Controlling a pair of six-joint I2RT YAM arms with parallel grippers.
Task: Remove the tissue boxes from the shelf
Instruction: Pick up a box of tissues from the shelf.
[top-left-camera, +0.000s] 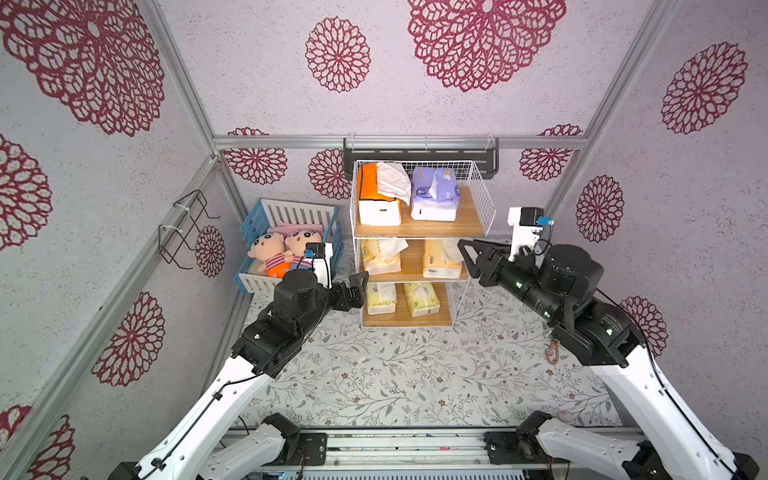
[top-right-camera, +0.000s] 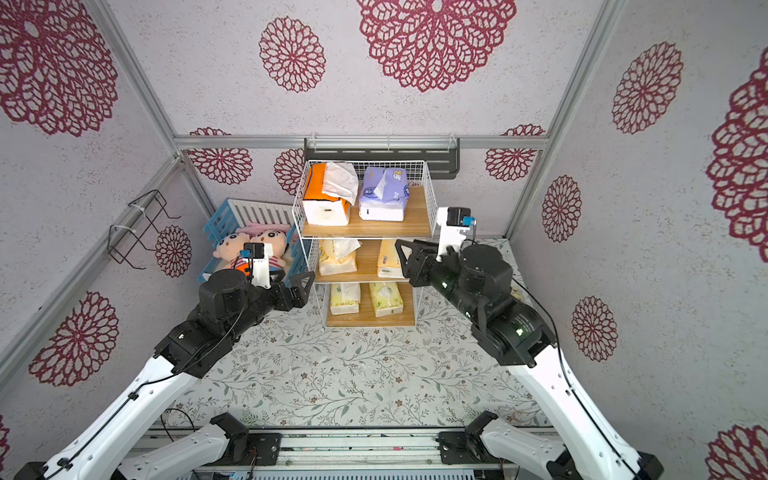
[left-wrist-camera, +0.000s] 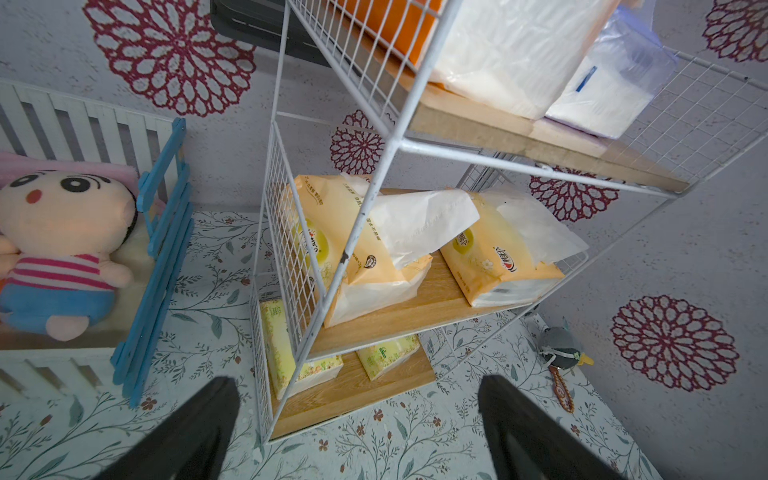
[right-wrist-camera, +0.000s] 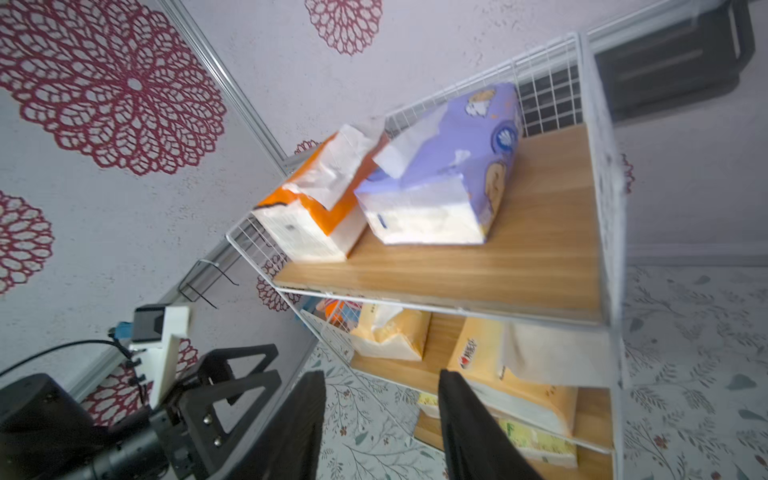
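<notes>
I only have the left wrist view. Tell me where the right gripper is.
Observer: The right gripper hangs beside the shelf on its right side, near the right-hand cream pack on the middle tier.
Operator: Give me its jaws.
Observer: They stand apart with nothing between them.
Operator: Now describe the tops of the top-tier packs.
Observer: White tissue protrudes from both the orange pack and the lavender pack.

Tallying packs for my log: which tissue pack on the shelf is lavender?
The lavender pack on the shelf's top tier, beside the orange pack; the four packs lower down are yellowish.
</notes>
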